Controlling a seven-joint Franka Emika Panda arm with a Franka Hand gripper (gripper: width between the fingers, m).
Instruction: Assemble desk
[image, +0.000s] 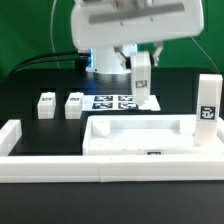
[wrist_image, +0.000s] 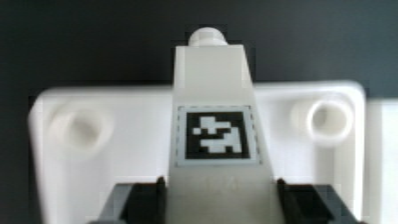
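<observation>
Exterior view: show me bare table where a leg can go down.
Free: table between marker board and upright leg; also between the two lying legs and border wall. Crowded: centre, gripper with held leg by the tabletop.

No legible words or numbers, seemingly; only black-and-white coded tags (wrist_image: 217, 135) on the leg (wrist_image: 217, 80), tabletop (image: 120, 148) and marker board (image: 115, 101).

bright even light, washed-out whites, blurry wrist view
</observation>
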